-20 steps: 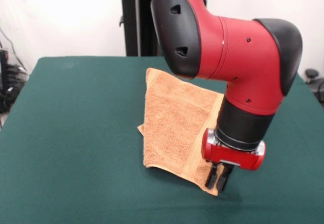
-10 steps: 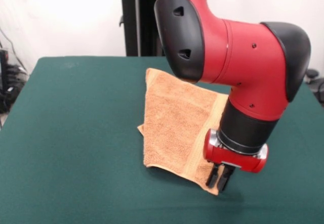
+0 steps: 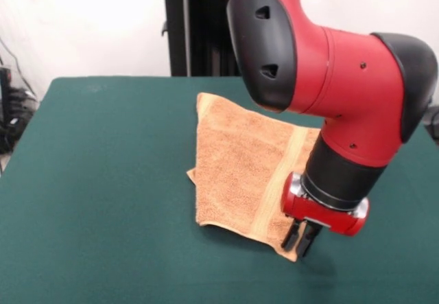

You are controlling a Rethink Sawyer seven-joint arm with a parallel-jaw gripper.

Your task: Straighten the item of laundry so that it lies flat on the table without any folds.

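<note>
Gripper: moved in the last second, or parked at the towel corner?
Yes. The gripper has shifted slightly toward the picture's right, judged against the table's far edge. Its tips remain at the towel's near corner, and more towel now shows.

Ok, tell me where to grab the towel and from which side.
Grip the towel at its near corner by the woven band, from straight above, where the tool is now. The cloth seems doubled along its other side, so pulling this corner outward should probably open the fold.

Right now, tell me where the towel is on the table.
In the front view the towel lies on the green table, slightly right of centre, partly behind the arm. The hand is down at its near right corner.
</note>
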